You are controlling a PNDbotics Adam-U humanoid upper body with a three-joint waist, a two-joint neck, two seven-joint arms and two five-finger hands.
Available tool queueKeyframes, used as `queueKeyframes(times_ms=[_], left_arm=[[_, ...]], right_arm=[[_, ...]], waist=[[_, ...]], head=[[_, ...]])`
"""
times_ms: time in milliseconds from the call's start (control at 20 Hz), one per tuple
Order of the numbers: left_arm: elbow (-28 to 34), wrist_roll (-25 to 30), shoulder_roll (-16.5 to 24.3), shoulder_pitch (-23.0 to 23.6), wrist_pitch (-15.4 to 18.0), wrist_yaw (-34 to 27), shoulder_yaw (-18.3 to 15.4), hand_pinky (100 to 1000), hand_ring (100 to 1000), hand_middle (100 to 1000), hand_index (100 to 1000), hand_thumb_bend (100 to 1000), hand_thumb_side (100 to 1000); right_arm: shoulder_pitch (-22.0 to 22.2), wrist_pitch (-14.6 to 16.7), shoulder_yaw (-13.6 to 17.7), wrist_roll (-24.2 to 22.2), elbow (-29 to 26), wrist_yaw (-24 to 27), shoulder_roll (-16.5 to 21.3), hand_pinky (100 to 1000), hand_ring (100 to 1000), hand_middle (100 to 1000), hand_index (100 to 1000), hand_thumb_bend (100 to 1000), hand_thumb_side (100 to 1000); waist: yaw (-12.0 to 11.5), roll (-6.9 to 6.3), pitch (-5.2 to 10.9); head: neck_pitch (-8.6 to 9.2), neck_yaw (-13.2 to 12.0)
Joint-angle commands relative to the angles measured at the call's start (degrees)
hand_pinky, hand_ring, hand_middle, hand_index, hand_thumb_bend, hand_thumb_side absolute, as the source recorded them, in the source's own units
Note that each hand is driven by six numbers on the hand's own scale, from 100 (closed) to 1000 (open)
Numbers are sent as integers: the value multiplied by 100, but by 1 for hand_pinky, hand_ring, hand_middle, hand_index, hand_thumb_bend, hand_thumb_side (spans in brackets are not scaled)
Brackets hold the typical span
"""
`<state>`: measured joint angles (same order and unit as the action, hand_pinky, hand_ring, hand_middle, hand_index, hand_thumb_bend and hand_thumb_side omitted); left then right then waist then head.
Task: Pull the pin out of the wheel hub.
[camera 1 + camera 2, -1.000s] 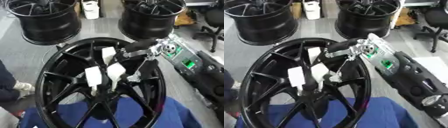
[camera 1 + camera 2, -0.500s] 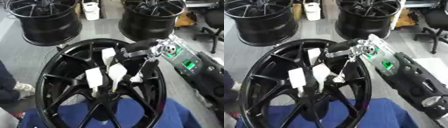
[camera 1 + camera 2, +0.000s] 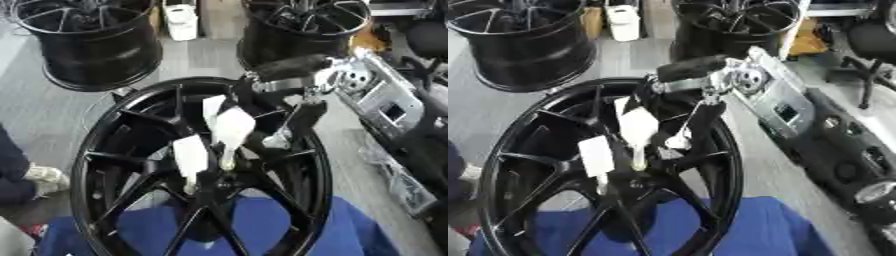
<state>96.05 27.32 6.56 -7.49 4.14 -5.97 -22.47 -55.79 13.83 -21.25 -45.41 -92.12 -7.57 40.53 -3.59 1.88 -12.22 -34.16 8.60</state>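
A black spoked wheel [image 3: 105, 165] lies flat on a blue cloth [image 3: 262, 225]. Its hub [image 3: 210, 182] sits at the centre. My right hand [image 3: 289, 107] comes in from the upper right and reaches down over the hub. Its dark fingers [image 3: 234, 127] reach down beside a white block just above the hub. A thin pale pin [image 3: 227, 161] shows just under one pad, right above the hub, and the fingers are pinched on it. The pin's lower end is in plain view. My left hand shows in neither view.
Two more black wheels [image 3: 87, 40] [image 3: 302, 25] stand at the back with a white container [image 3: 181, 20] between them. An office chair [image 3: 872, 45] is at the far right. A person's leg and shoe [image 3: 39, 177] are at the left edge.
The white block in the right hand has lifted a little from the hub, and the pale pin now shows beneath it. The wheel has not moved.
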Motion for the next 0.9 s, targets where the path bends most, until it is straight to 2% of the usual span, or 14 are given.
queueKeyframes(times_ms=[50,150,250,450,500,600,700,750,800,850,900], left_arm=[[102,-32,167,-3,-30,34,-66,782,758,663,700,212,828],[109,-66,202,10,-42,42,-101,782,758,663,700,212,827],[118,-97,228,17,-51,46,-130,782,758,663,700,213,827],[133,-151,238,15,-64,43,-179,782,757,662,700,214,827],[137,-170,230,12,-66,42,-201,782,758,662,700,214,827],[144,-202,212,3,-69,37,-234,782,758,662,700,214,827],[151,-228,205,3,-68,29,-257,782,757,662,700,213,826],[155,-239,205,3,-65,25,-266,782,757,662,700,213,826],[158,-247,203,1,-62,21,-272,782,757,662,700,213,826],[159,-251,197,-2,-59,17,-274,782,757,662,700,213,825],[159,-253,190,-5,-56,14,-274,782,757,662,700,213,825]], right_arm=[[-78,-152,583,397,-263,434,714,746,612,375,817,100,111],[128,-239,1055,836,-253,633,1154,745,610,377,816,100,100],[515,-286,1613,1394,-177,659,1625,747,611,377,817,100,100],[1708,-352,2740,2593,94,417,2345,744,612,379,813,100,100],[2111,-508,3068,2939,290,251,2442,738,609,377,808,100,100],[3008,-651,3698,3694,678,-25,2428,727,604,380,804,100,100],[3760,-829,4125,4400,1217,-281,2232,716,604,414,806,100,100],[4056,-932,4252,4725,1522,-383,2107,714,609,444,810,100,100],[4334,-1046,4334,5015,1871,-447,1942,715,623,498,819,100,141],[4580,-1151,4374,5235,2244,-442,1749,718,653,584,832,100,100],[4779,-1238,4377,5374,2613,-355,1566,722,668,624,836,100,230]], waist=[[60,22,149],[129,60,165],[179,87,170],[244,99,151],[284,88,139],[327,67,121],[347,49,115],[354,42,110],[358,33,103],[354,22,96],[347,10,90]], head=[[8,-72],[9,-159],[10,-209],[55,-251],[69,-293],[80,-354],[75,-396],[76,-404],[78,-407],[77,-409],[79,-407]])
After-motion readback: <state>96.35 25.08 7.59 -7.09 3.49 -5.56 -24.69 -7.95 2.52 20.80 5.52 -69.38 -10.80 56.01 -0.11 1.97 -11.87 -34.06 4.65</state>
